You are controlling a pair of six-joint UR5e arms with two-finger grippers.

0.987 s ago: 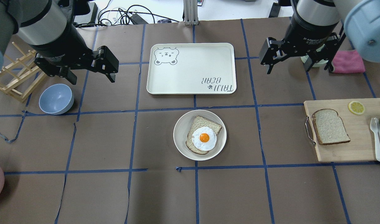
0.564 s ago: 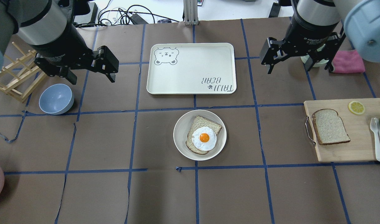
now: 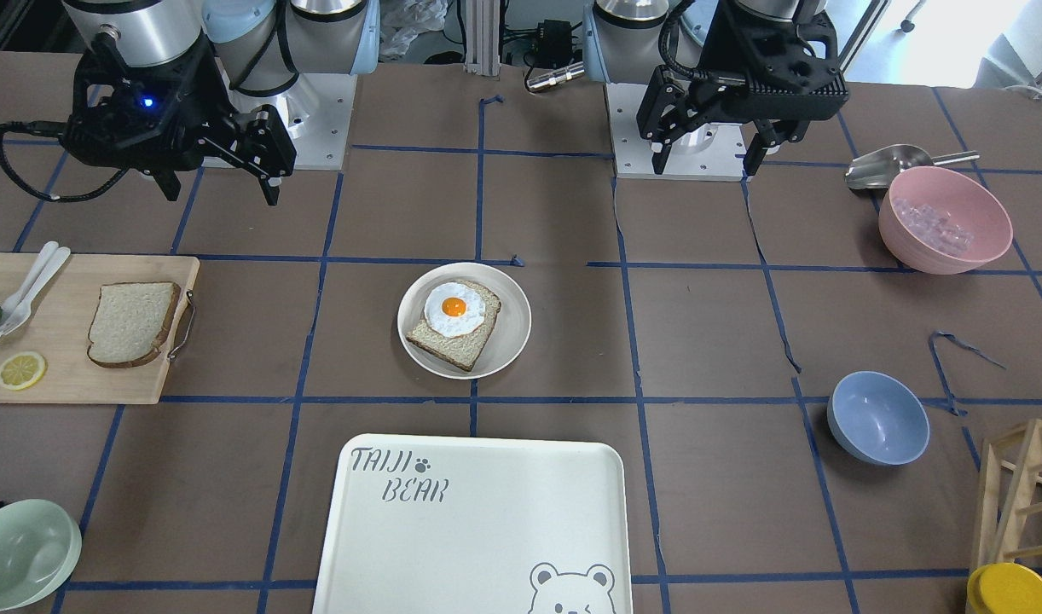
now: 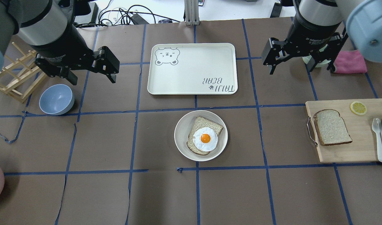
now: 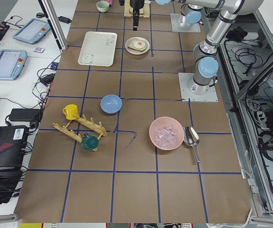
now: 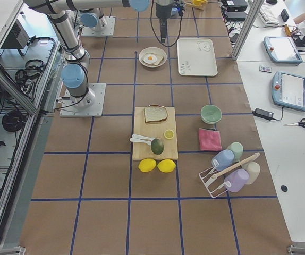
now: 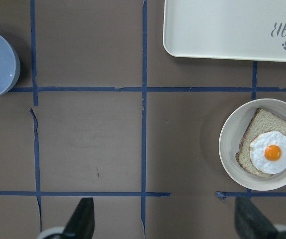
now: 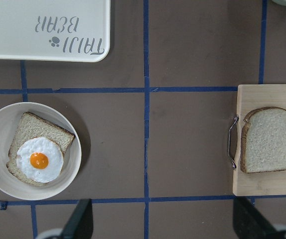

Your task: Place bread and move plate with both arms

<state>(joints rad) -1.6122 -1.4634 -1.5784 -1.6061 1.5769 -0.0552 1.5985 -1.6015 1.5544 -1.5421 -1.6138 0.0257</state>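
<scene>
bread [image 4: 332, 127]: untouched | left end effector [image 4: 93, 80], right end effector [image 3: 221, 194]: spread, empty

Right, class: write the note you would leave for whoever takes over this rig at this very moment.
Left gripper and right gripper: both open, empty, raised above the table, apart from everything.
Bread: flat on the board, on the right arm's side.
Plate: mid-table, carrying a slice topped with an egg; tray just beyond it.
Done: nothing yet.
Left: pick up the bread, place it on the plate, then move the plate with both arms.
</scene>
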